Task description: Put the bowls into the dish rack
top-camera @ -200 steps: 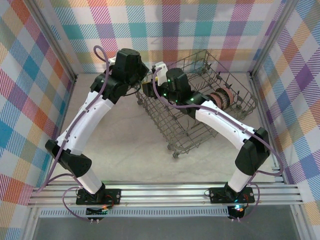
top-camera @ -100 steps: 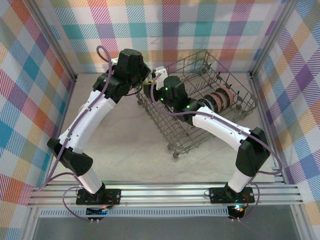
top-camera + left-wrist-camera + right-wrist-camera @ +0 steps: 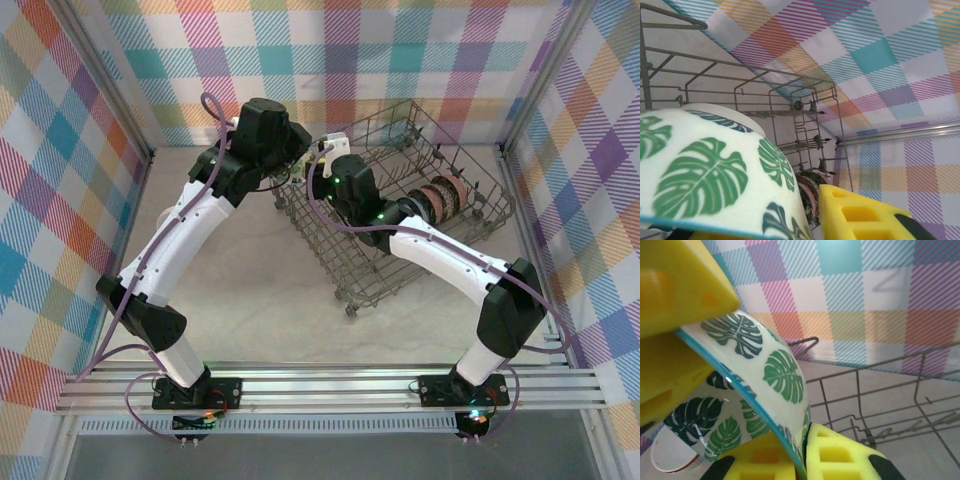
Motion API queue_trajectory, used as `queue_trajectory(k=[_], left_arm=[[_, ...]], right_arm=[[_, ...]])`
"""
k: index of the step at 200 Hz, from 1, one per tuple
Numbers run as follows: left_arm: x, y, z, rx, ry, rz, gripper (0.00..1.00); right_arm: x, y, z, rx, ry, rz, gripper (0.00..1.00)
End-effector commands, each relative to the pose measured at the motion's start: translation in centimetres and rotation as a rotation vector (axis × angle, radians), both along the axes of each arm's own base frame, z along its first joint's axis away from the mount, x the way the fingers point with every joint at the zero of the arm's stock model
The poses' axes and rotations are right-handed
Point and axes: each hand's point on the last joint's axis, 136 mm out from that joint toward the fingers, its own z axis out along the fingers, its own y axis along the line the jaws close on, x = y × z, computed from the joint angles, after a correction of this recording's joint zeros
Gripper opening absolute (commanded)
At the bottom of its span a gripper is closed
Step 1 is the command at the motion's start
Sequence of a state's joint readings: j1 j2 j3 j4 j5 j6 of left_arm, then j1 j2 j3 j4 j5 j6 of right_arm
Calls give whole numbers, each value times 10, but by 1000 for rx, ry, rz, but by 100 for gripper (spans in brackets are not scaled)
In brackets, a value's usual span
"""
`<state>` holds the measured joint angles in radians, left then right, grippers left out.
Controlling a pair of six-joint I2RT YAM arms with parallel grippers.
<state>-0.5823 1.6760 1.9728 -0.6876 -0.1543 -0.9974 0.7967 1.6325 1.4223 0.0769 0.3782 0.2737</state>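
A white bowl [image 3: 765, 370] printed with green leaves is held between both grippers above the far-left corner of the dish rack [image 3: 400, 230]. My right gripper [image 3: 802, 457] is shut on the bowl's rim, one yellow pad inside and one outside the wall. My left gripper [image 3: 790, 225] stands open around the same bowl [image 3: 705, 170]; its yellow finger [image 3: 865, 215] is a little apart from the bowl's side. In the top view the bowl [image 3: 331, 143] peeks out white between the two wrists. Several dark patterned bowls [image 3: 440, 198] stand on edge in the rack's right half.
The grey wire rack's tall gridded walls [image 3: 770, 75] rise just beyond the bowl, and its top rail [image 3: 890, 385] runs below it. Plaid walls enclose the table [image 3: 240, 270] on three sides. The rack's small wheels [image 3: 350, 310] face the near side.
My right gripper has closed onto the leaf bowl's rim. The left gripper's jaws have parted from the bowl. Both wrists shifted slightly to the right.
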Motion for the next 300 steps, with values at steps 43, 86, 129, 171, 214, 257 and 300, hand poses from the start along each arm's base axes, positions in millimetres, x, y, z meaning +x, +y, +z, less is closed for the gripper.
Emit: queue_trajectory(k=[43,86,129,171,214,257,300], left_arm=[[-13,-7,33,-34,-93,-68,46],[-15,3,46,54,-144,-84,63],[-4,36,54,100,-166,-73,73],[29,63,25,156,-130,-119,83],[57,79,-27,203,-76,-175,83],[73,78,-53,218,-86,-298,84],[78,98,-77,219,-51,-321,84]], right_arm=[[5,-26,31,28,-6,-115,7],[13,-49,29,19,19,-176,5],[28,-79,41,47,-5,-258,5],[61,-130,42,-55,-25,-439,5],[103,-198,31,-263,5,-647,5],[133,-237,14,-512,93,-772,4],[164,-259,-5,-647,144,-832,4]])
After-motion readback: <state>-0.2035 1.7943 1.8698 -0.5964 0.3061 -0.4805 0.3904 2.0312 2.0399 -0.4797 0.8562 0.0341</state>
